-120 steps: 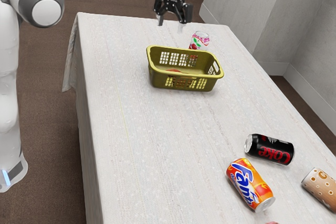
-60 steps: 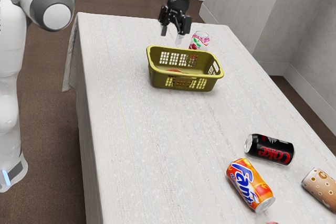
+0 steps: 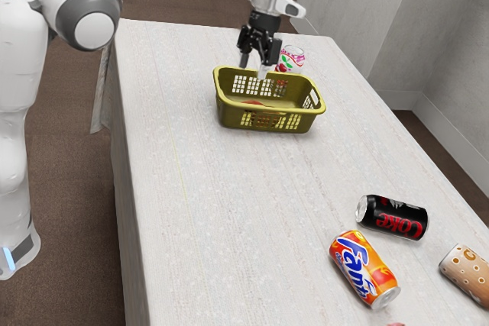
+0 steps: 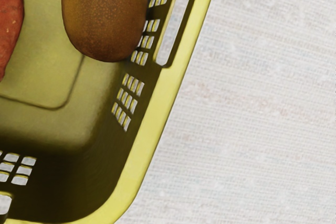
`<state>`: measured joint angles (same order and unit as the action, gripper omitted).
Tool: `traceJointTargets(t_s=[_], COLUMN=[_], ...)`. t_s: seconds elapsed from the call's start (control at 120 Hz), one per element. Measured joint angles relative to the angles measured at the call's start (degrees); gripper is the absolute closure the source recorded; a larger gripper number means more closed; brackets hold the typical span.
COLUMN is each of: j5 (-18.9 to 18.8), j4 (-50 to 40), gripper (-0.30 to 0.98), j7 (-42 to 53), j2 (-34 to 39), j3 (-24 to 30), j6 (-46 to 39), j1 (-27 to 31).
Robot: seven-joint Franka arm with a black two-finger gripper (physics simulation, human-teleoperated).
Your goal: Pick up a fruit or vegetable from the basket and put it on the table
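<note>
In the exterior view my gripper (image 3: 254, 71) stands open over the far rim of the olive-green basket (image 3: 267, 121), its fingers pointing down. A reddish item (image 3: 256, 103) lies on the basket floor. The wrist view looks down into one corner of the basket (image 4: 152, 124): a brown, speckled oval fruit or vegetable (image 4: 105, 14) rests near the wall with the handle slot, and a red, rough-skinned one (image 4: 8, 24) lies apart from it. Both are partly cut off by the picture's edge. Nothing is between my fingers.
A pink-and-white can (image 3: 291, 59) stands just behind the basket. A black Coke can (image 3: 393, 217), an orange Fanta can (image 3: 364, 269) and a brown spotted can (image 3: 467, 271) lie toward the near end of the white-covered table (image 3: 229, 227).
My gripper has come down and a little toward the exterior view's right, from above the table behind the basket to the basket's far rim. The basket and cans have not moved.
</note>
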<state>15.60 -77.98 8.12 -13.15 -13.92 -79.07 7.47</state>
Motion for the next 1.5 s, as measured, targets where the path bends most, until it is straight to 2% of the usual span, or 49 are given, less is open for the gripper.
traceJointTargets(t_s=[0.3,0.433,0.508,0.583,0.633,0.692,0.775,0.85,0.892,1.0,1.058,1.125,1.208,1.242,1.3,1.333,1.392,1.5], j5=[0.66,1.10,2.70,8.23,16.18,22.23,27.41,30.66,28.27,14.96,9.02,4.88,1.53,0.36,-1.08,-1.62,-2.21,-2.60], j4=[0.05,-0.78,-4.45,-5.40,-5.67,-5.95,-7.79,-9.39,-7.81,-7.67,-9.56,-14.21,-20.44,-22.79,-25.75,-26.56,-27.18,-26.95], gripper=[0.00,0.00,0.00,0.00,0.00,0.00,0.00,0.00,0.00,0.00,0.00,0.00,0.00,0.00,0.00,0.00,0.00,0.00], j7=[0.53,-4.65,-11.58,-21.86,-29.20,-38.70,-51.63,-62.54,-68.08,-80.37,-85.95,-90.65,-94.89,-96.31,-98.56,-99.60,-100.97,-102.81], j2=[-1.65,-0.77,2.05,3.94,4.27,4.69,8.51,12.46,13.95,14.71,13.48,13.50,16.73,18.84,21.54,22.19,22.42,21.22], j3=[-0.10,-0.51,-0.90,-1.18,-3.71,-5.16,-5.72,-5.79,-5.45,-5.16,-8.21,-12.69,-15.48,-16.57,-18.61,-20.10,-22.38,-24.05], j6=[-0.19,-0.47,-1.82,-2.81,-3.29,-3.71,-3.52,-2.83,-2.69,-10.15,-14.79,-19.14,-23.64,-25.01,-26.93,-27.80,-29.00,-30.51], j1=[0.25,0.16,0.21,0.19,-0.46,-0.78,-2.98,-7.43,-10.16,-18.23,-24.61,-32.73,-39.34,-37.35,-23.82,-19.26,-16.66,-15.47])
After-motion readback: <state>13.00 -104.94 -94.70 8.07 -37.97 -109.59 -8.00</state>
